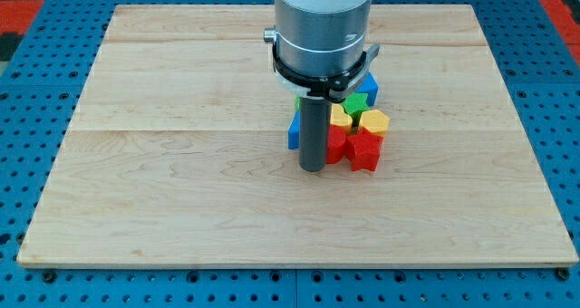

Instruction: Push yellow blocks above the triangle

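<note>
My tip rests on the board at the lower left of a tight cluster of blocks near the view's centre. Right of the rod are two red blocks, one partly behind the rod. Above them sit a yellow hexagon-like block and a second yellow block. A green block lies above the yellows, and another green block is mostly hidden at the rod's top. A blue block shows left of the rod; another blue block peeks out at the cluster's top right. I cannot make out which block is the triangle.
The wooden board lies on a blue perforated table. The arm's grey cylindrical body hangs over the cluster's top and hides part of it.
</note>
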Controlling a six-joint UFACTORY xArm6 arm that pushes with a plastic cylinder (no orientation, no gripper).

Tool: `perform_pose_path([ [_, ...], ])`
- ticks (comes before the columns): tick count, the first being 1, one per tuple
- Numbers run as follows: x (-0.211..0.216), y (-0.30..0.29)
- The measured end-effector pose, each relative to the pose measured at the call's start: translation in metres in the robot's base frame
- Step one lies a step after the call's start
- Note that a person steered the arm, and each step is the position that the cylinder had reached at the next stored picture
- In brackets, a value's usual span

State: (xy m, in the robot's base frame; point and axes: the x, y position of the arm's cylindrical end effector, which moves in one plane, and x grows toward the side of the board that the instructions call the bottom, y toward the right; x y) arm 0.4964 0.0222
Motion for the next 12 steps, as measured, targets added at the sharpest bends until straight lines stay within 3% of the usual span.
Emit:
perform_pose_path([
  [2,0.012,0.007],
  [3,0.024,0.045],
  [4,0.024,0.128],
  [5,0.015,0.144],
  [6,-0.066,0.108],
  [7,-0.08,0.087],
  [10,-0.055,0.093],
  [12,-0.069,-0.03],
])
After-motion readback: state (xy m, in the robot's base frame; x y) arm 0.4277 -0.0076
